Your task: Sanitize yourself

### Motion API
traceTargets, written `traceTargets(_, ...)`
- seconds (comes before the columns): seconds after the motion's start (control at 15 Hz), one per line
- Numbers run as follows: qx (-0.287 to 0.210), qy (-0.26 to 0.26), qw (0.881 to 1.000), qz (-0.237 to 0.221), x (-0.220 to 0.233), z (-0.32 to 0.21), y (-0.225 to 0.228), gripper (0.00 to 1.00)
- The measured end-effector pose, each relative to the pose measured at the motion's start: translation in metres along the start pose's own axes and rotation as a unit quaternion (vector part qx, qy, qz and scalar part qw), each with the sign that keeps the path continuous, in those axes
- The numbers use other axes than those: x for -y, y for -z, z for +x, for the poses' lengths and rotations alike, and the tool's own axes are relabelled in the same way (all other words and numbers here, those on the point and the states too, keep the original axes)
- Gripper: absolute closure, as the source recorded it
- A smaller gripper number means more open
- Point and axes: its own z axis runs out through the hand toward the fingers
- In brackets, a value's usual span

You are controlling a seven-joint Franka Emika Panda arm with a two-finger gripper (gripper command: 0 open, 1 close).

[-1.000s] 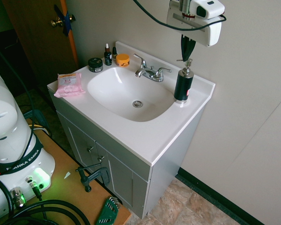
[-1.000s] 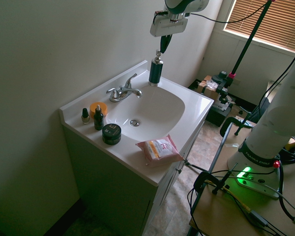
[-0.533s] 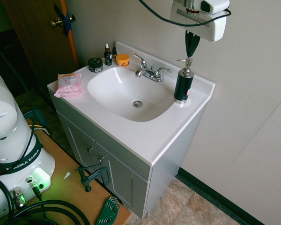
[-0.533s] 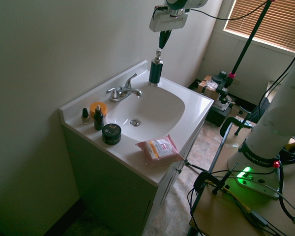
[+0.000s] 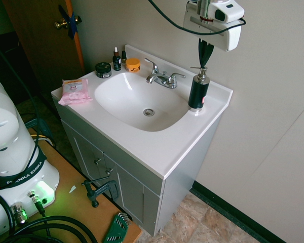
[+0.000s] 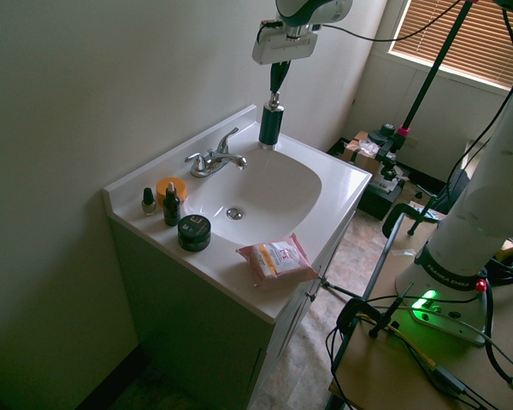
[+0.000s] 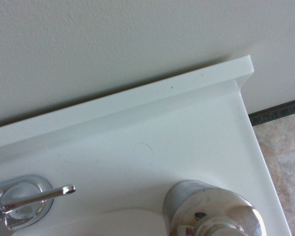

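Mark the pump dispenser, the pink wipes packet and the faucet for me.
pump dispenser (image 5: 198, 92): first exterior view, dark body
pink wipes packet (image 6: 278, 259): second exterior view, label
faucet (image 5: 164, 79): first exterior view, chrome base

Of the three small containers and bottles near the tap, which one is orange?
The low round jar beside the tap; the other jar and the dropper bottle are dark.

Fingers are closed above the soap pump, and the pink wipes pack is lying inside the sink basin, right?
Not quite: the pink wipes pack lies on the countertop beside the basin, as both exterior views show. The rest holds.
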Motion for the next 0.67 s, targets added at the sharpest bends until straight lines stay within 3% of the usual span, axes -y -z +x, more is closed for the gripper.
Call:
traceTargets(0.53, 0.0, 0.006, 1.0, 0.016, 0.007, -0.007, 0.013, 1.0)
traceTargets(0.6, -0.002, 0.015, 1.0, 0.022, 0.013, -0.014, 0.022, 0.0)
traceTargets(0.67, -0.004, 0.028, 0.999, 0.027, 0.019, -0.025, 0.033, 0.0)
